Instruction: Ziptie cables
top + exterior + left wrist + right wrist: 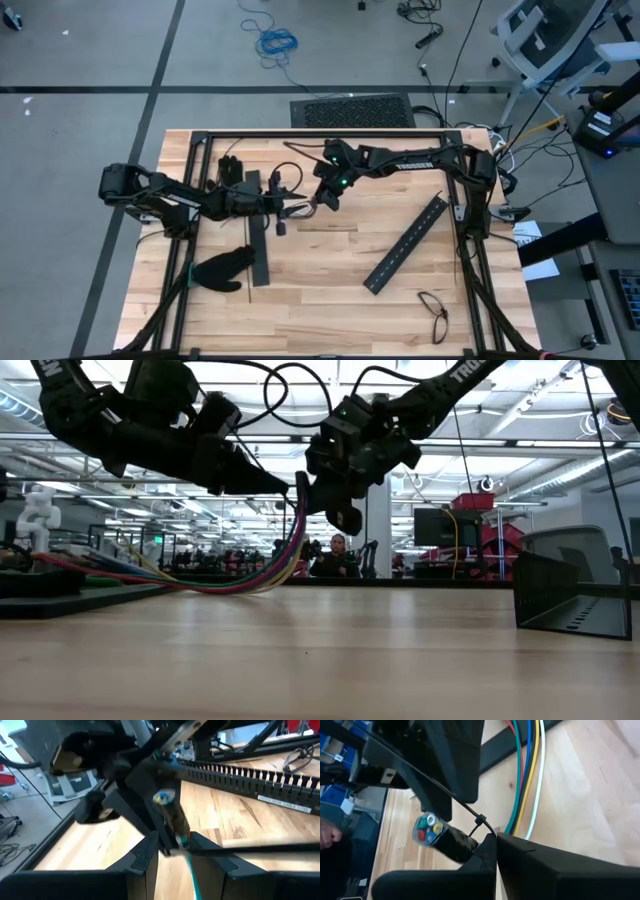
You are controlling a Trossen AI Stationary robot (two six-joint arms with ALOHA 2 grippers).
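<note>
White lettering "TROSSEN" on dark upper link of right arm (pixel 412 163), legible in high view. Partial white letters on same arm at top of low view, not fully readable. White label strip on long black slotted bar (pixel 280 802) in left wrist view: print too small to read.
</note>
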